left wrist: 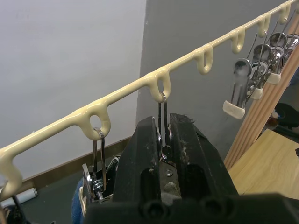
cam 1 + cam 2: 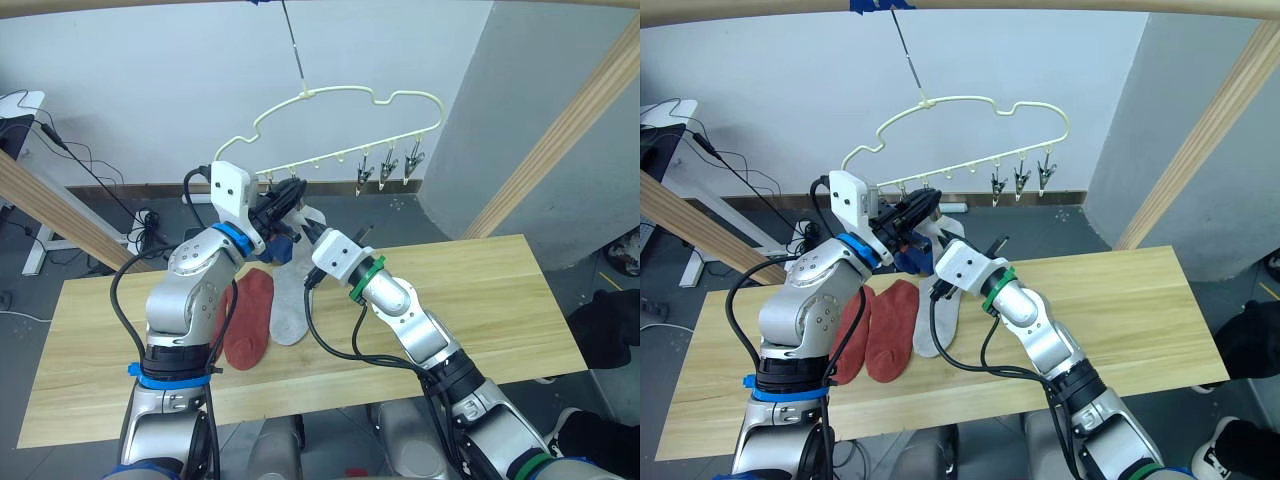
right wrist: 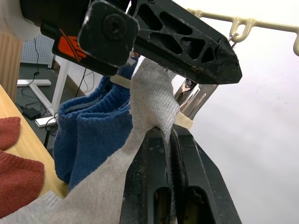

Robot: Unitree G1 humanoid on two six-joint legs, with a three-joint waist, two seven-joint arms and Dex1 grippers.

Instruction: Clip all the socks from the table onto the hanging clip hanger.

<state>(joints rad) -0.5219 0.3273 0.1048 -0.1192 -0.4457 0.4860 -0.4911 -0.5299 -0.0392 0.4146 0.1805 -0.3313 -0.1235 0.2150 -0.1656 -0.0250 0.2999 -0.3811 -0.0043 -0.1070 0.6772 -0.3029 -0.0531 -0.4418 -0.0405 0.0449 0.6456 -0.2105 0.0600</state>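
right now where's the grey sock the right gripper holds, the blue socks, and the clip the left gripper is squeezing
grey sock [image 3: 152, 100], right wrist view, on its cuff end by the clip
blue socks [image 3: 91, 135], right wrist view, on the hanging knit body
clip [image 1: 163, 122], left wrist view, on its wire between the fingers

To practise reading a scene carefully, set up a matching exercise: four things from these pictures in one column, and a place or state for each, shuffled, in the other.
Things:
1. blue socks
2. rust-red socks
3. left gripper
4. right gripper

States:
A. lying flat on the table
B. shut on a grey sock
C. hanging from the hanger
D. squeezing a metal clip

Pairs: 1-C, 2-A, 3-D, 4-B
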